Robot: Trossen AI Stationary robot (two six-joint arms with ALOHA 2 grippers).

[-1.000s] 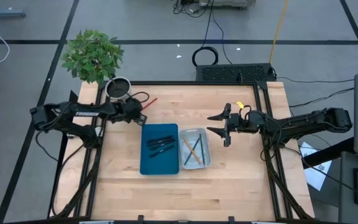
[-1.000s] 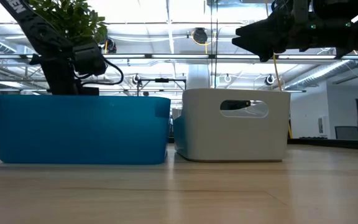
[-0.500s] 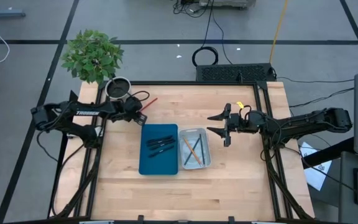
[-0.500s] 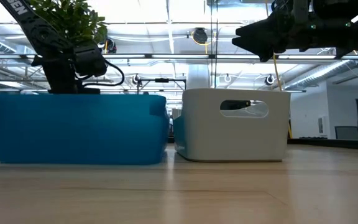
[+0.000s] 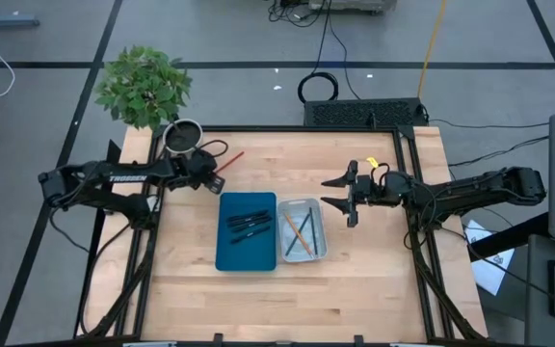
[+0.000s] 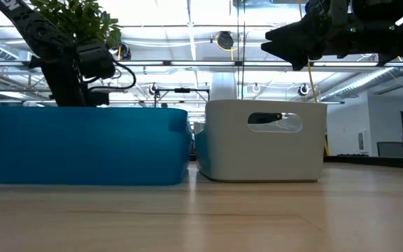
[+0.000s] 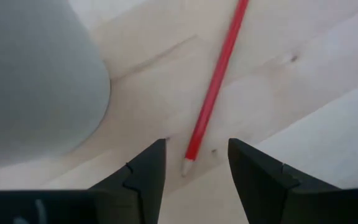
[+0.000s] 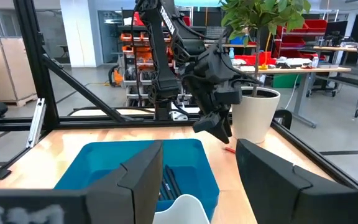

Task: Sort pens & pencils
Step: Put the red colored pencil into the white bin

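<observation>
From above, the blue tray [image 5: 247,230] is lying in the middle of the wooden table [image 5: 355,280], with several black pens [image 5: 249,224] inside it. The white tray [image 5: 303,229] is sitting just beside it, touching or nearly touching, and is holding three pencils [image 5: 302,233], one orange and two darker. One red pencil [image 5: 231,158] is lying on the table near the far left corner, beside a potted plant [image 5: 144,85]. The left gripper [image 5: 215,177] is hovering close to that red pencil, while the right gripper [image 5: 338,192] is waiting just beside the white tray, its fingers standing apart.

From table height, both trays are standing side by side and both arms are hanging above them; the tray contents are hidden.

In the left wrist view, the left gripper's fingers [image 7: 145,177] are standing apart, and the tip of the red pencil is lying between them; they are probably not touching it.

In the right wrist view, the right gripper's fingers [image 8: 138,180] are spread apart with the blue tray beyond them, holding nothing.
</observation>
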